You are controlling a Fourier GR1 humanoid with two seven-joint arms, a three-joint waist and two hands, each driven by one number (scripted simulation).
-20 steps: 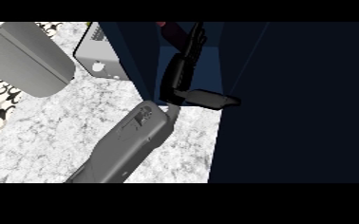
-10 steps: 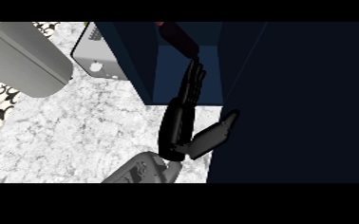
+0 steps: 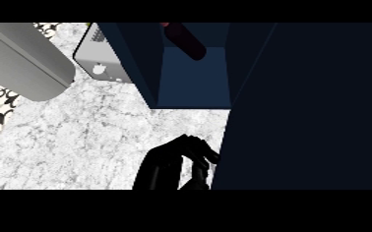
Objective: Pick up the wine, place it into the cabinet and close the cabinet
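Note:
The dark red wine bottle point(image 3: 186, 40) lies inside the open dark blue cabinet point(image 3: 195, 83), at the back, with its top cut off by the view's edge. The cabinet door point(image 3: 298, 108) stands open and fills the right side. My left hand point(image 3: 173, 163) is low in the middle, outside the cabinet over the marble counter. Its fingers are relaxed, slightly bent and hold nothing. The fingertips point(image 3: 206, 154) are right beside the door's near edge; I cannot tell if they touch it. My right hand does not show.
A grey rounded appliance point(image 3: 33, 61) lies at the upper left, and a light grey box point(image 3: 102, 54) stands against the cabinet's left wall. The white marble counter point(image 3: 80, 137) spreads across the lower left.
My left hand has pulled back out of the cabinet toward the lower edge, leaving the wine inside. Its forearm has dropped out of view.

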